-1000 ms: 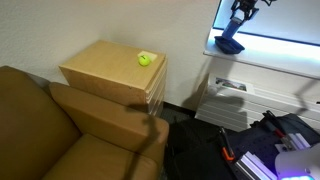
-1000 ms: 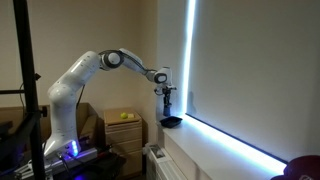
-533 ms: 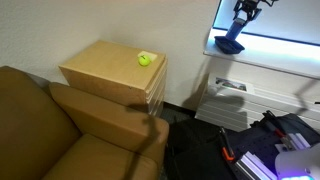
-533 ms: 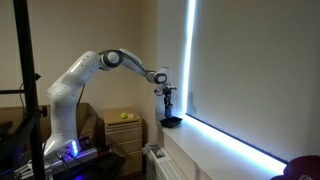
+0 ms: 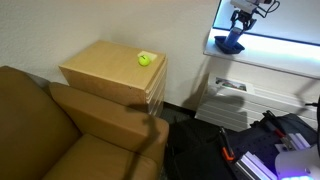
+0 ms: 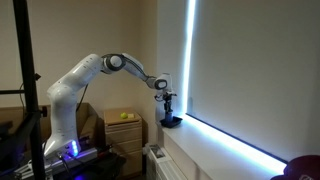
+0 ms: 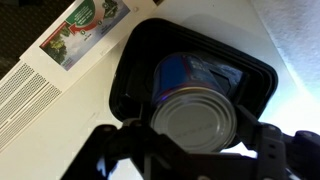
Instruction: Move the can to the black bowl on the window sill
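The small blue cylindrical can (image 7: 192,105) with silvery top sits between the jaws of the gripper (image 7: 195,150), which close on its sides. Directly below the jaws, the shallow black bowl (image 7: 135,70) rests on the long white window sill (image 7: 70,110).

The blue can (image 7: 190,105), silvery top up, stands upright inside the black bowl (image 7: 140,60). The bowl sits on the white window sill (image 7: 60,130).
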Controlling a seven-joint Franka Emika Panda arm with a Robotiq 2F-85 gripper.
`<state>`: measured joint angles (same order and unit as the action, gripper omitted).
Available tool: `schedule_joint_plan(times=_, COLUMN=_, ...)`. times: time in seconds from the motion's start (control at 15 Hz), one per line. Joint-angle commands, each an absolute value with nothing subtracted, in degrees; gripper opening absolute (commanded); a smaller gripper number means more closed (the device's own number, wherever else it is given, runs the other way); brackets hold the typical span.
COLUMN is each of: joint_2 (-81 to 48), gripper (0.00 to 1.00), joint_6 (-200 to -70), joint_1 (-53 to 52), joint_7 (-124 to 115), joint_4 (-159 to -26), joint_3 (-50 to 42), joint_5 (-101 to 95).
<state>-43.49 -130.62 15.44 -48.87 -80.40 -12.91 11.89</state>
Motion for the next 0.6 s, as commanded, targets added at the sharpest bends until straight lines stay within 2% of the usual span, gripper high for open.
schedule_joint_plan(times=0.0, joint_2=-44.6, gripper=0.55, joint_6=-131.7, joint_1=14.7, joint_7=-50.1, joint_4=-78.7, joint_3=-13.9, joint_5=11.7)
schedule_joint_plan(times=0.2, joint_2=-45.3, gripper=0.55, joint_6=-131.6, joint_1=14.2, joint_7=-51.0, joint_4=-78.4, joint_3=-14.5, joint_5=11.0)
schedule_joint_plan(times=0.27, joint_2=-45.5, gripper=0.6, joint_6=-131.4, joint_1=14.1, joint_7=-51.4, joint_4=-78.2, joint_3=-14.6, joint_5=10.8)
schedule_joint_plan(times=0.33, joint_2=-45.6, gripper=0.95, joint_6=-131.3, joint_1=14.0, joint_7=-51.9, joint_4=-78.1, joint_3=-14.8, joint_5=10.7)
schedule_joint_plan(times=0.53, joint_2=-45.6, gripper=1.0, joint_6=-130.8, joint_1=13.8, joint_7=-53.3, joint_4=-77.4, joint_3=-15.0, joint_5=10.6)
